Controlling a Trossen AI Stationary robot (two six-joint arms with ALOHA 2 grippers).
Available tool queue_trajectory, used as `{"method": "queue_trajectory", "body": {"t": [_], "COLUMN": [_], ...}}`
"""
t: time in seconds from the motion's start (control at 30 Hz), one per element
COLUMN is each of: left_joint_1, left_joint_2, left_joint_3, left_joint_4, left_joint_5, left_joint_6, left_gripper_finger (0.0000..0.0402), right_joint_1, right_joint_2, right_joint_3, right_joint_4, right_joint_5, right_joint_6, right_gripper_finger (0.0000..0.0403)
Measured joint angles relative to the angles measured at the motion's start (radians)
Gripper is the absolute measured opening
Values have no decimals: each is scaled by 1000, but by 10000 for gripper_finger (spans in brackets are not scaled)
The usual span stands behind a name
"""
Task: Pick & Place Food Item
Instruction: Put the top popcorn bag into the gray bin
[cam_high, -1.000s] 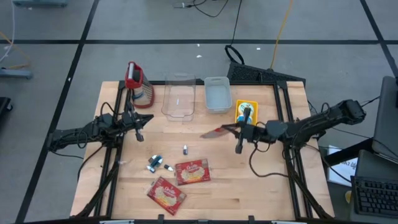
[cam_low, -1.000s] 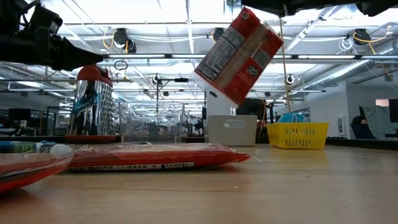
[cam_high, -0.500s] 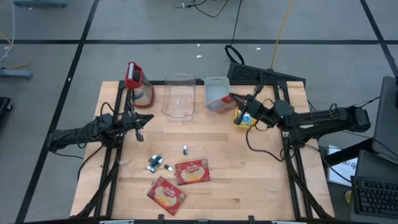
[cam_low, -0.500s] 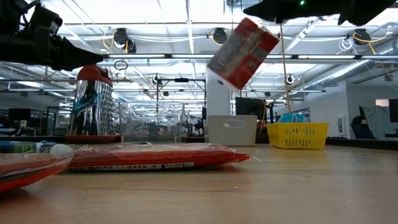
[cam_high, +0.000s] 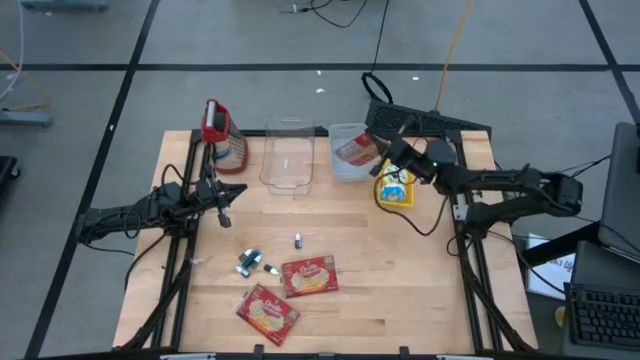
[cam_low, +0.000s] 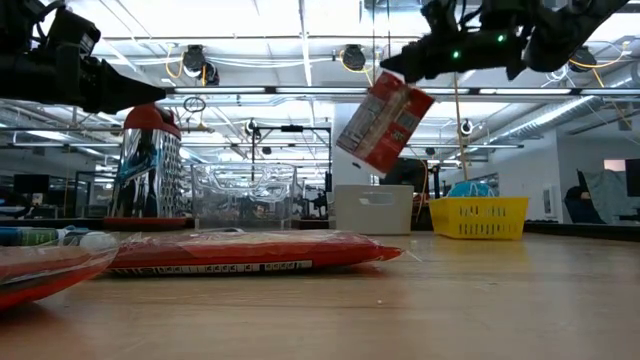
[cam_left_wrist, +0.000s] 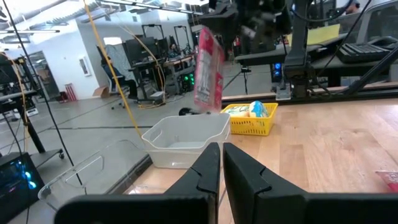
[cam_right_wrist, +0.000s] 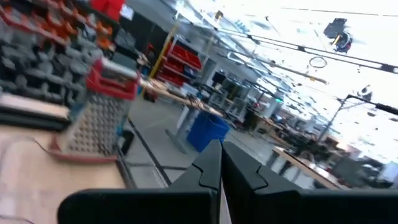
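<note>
My right gripper (cam_high: 374, 150) is shut on a red food packet (cam_high: 354, 150) and holds it over the grey bin (cam_high: 346, 166) at the table's far side. In the low view the red food packet (cam_low: 385, 122) hangs tilted below my right gripper (cam_low: 400, 66). In the left wrist view the red food packet (cam_left_wrist: 208, 68) hangs above the grey bin (cam_left_wrist: 186, 140). My left gripper (cam_high: 223, 202) is shut and empty at the table's left side, above the table. My right gripper holds the red food packet by its upper end (cam_low: 396, 80); the fingers come from the table's right side. The packet hangs tilted below the fingers, lifted clear above the grey bin. The right wrist view does not show the contact.
A clear container (cam_high: 287, 156) stands left of the bin, with a red-topped grater (cam_high: 216, 131) farther left. A yellow basket (cam_high: 396, 186) with food sits right of the bin. Two red packets (cam_high: 308, 277) (cam_high: 268, 312) and small items (cam_high: 250, 262) lie near the front.
My right gripper has carried the red packet from the table's middle toward the far edge, ending over the grey bin. The packet stays lifted and tilted, hanging below the fingers.
</note>
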Motion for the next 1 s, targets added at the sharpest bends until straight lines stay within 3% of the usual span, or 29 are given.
{"method": "queue_trajectory", "body": {"t": [0.23,0.33,0.63,1.0], "left_joint_1": [0,0,0,0], "left_joint_2": [0,0,0,0], "left_joint_3": [0,0,0,0], "left_joint_4": [0,0,0,0], "left_joint_5": [0,0,0,0], "left_joint_6": [0,0,0,0], "left_gripper_finger": [24,24,24,24], "right_joint_1": [-67,-96,-155,-172], "right_joint_2": [137,205,381,349], "right_joint_3": [68,121,312,351], "right_joint_4": [15,-14,-209,-264], "right_joint_5": [-5,-54,-76,-25], "right_joint_6": [-211,-281,-512,-645], "right_gripper_finger": [0,0,0,0]}}
